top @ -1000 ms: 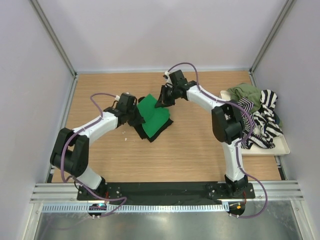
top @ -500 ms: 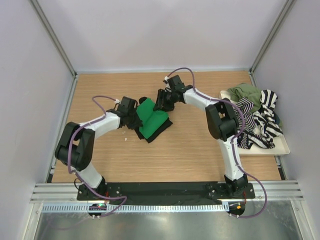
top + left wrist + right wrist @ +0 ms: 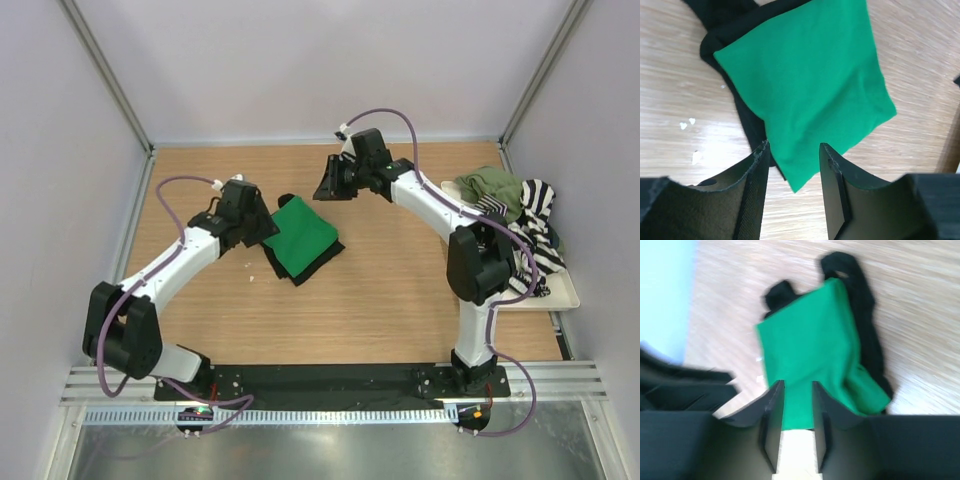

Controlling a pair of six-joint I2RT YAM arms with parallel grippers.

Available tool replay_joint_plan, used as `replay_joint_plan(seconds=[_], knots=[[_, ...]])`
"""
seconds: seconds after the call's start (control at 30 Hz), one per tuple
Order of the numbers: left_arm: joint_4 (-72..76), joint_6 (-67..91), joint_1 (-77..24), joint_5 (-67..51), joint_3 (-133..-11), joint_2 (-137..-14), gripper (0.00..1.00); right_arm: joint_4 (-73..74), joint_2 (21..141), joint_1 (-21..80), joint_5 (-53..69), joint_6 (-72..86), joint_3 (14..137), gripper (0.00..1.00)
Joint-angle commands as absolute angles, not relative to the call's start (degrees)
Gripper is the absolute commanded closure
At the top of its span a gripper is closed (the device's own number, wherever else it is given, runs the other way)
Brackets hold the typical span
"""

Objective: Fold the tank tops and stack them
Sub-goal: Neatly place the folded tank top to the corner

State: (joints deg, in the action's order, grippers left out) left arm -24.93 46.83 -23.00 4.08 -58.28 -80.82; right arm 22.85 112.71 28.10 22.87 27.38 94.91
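Left gripper (image 3: pixel 267 226) and right gripper (image 3: pixel 326 186) both empty: two tops stacked, tray pile left to do.

Your left gripper stands moderately parted just beside the near-left edge of the folded bright green cloth tank top (image 3: pixel 303 235). Your right one is narrowly parted near its far corner, and neither touches it. That green top lies folded flat on the folded plain black cloth tank top (image 3: pixel 722 22), mid-way across the wooden table (image 3: pixel 400 300), so two garments look finished. In the white rectangular tray (image 3: pixel 560 300) at your right, the crumpled olive tank top (image 3: pixel 490 188) and the black-and-white striped tank tops (image 3: pixel 535 250) lie unfolded in a heap. How many striped pieces there are is unclear. You're roughly halfway, by my reckoning.
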Motion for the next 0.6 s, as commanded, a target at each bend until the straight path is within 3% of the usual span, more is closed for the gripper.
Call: replay_joint_plan(seconds=[0.0,0.1,0.27,0.43,0.57], knots=[[-24.44,45.09,-21.71,0.18,-62.22,-84.71,0.56,19.52,112.23,28.65,32.75,27.86,93.61,0.74],[-22.59,45.09,-20.31,-3.42,-64.16,-88.06,0.58,14.87,113.72,28.39,38.29,29.7,89.75,0.83],[-18.02,44.91,-16.27,-7.64,-64.77,-96.57,0.62,-2.52,118.64,25.32,47.63,37.61,79.65,0.89],[-17.58,43.86,-15.12,-5.89,-65.04,-99.67,0.62,-0.44,123.4,24.96,47.29,37.7,79.81,0.89],[-18.28,43.24,-15.03,-5.28,-65.22,-98.53,0.62,1.82,120.6,25.05,45.01,35.78,79.1,0.87]])
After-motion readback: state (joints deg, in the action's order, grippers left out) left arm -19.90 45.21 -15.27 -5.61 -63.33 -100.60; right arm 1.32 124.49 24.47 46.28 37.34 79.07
